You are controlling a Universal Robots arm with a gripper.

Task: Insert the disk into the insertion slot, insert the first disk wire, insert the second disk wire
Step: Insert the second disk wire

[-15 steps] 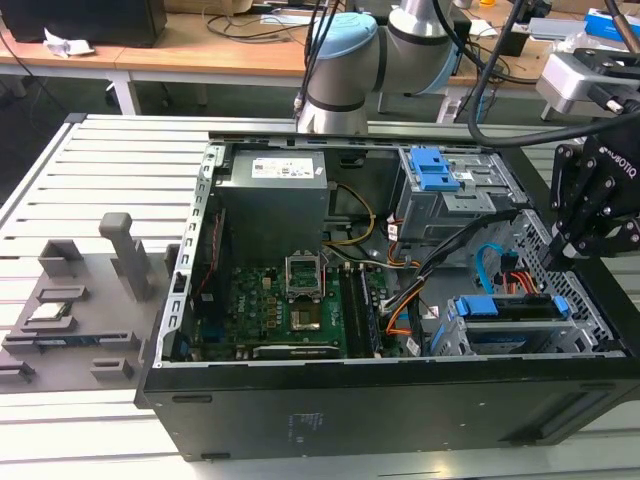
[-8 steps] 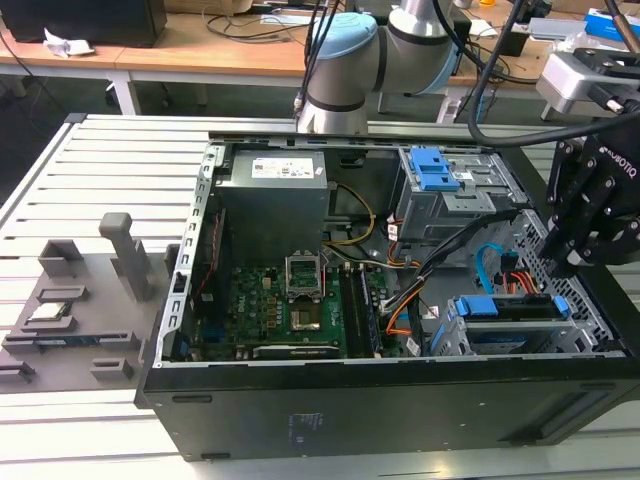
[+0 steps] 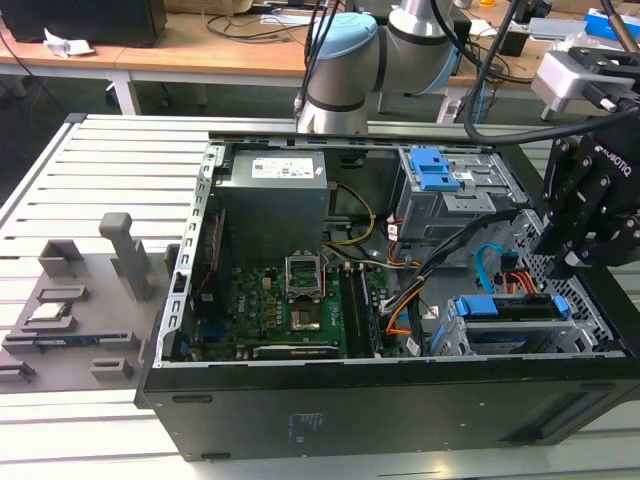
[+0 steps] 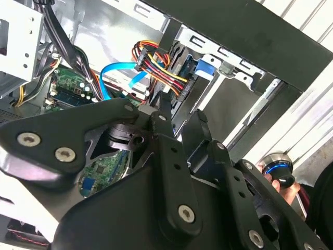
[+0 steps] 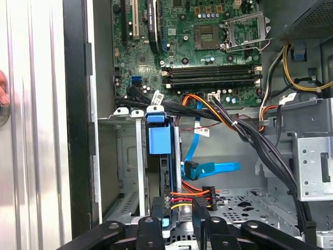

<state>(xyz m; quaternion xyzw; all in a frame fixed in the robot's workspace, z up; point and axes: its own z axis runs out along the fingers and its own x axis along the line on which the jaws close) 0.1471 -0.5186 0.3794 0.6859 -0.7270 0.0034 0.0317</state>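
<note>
Sitting open on a slatted table, the computer case [image 3: 400, 400] has the insertion slot [image 3: 455, 340] at its corner on the exterior view's right. The disk [image 3: 505, 308] rests inside that slot, its blue carrier showing. The gripper [image 5: 179, 221] hangs just beside the disk's cabled end; whether its fingers [image 5: 200, 213] are clenched I cannot tell.

The exterior view looks down from the front at the open black computer case [image 3: 400, 300] on the grey slatted table [image 3: 90, 160]. Both wrist views sit close behind the black gripper linkage [image 5: 182, 234] and share the blue-framed drive bay [image 5: 158, 140] and blue flat cable [image 4: 117, 73].
</note>
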